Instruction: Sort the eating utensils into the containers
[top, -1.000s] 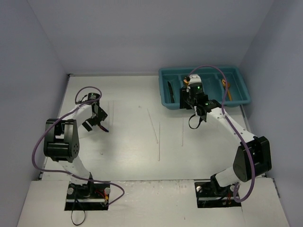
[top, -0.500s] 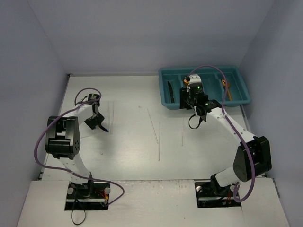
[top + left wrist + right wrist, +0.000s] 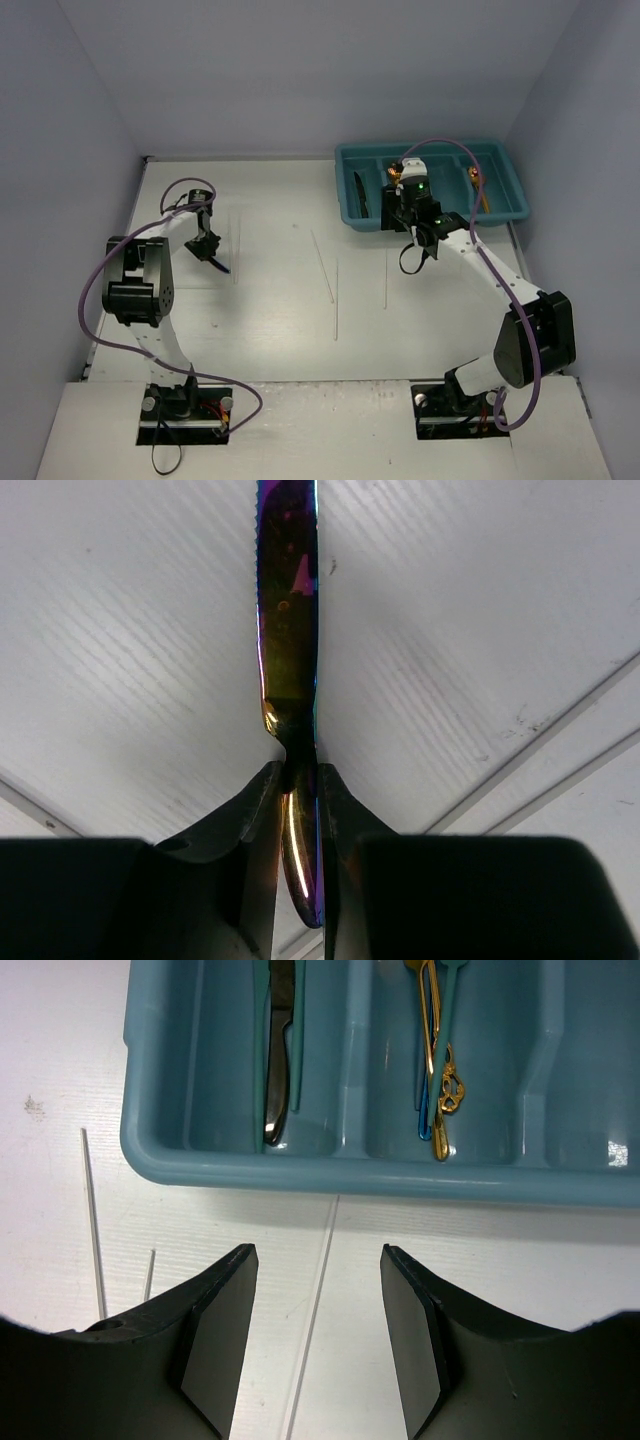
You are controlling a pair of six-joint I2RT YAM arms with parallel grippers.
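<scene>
The iridescent purple knife is well apart from the teal tray, out on the left stretch of the white counter with the whole width of bare surface between them. The left tool is clamped on it at the narrow neck where blade meets handle. The serrated blade runs straight out ahead of the fingers and the rounded handle end sits back between them. Whether the knife has cleared the counter cannot be told. Its long axis is in line with the tool, so the carry looks to be a sweep rightward to the tray, probably with a turn to match the long compartments. The left arm is the only one near the knife. The right tool hangs just outside the tray's near wall with its jaws apart and nothing between them. Inside the tray lie a dark knife in one slot and a gold utensil with a teal one beside it in another. A thin white chopstick lies on the counter just outside the tray's corner.
</scene>
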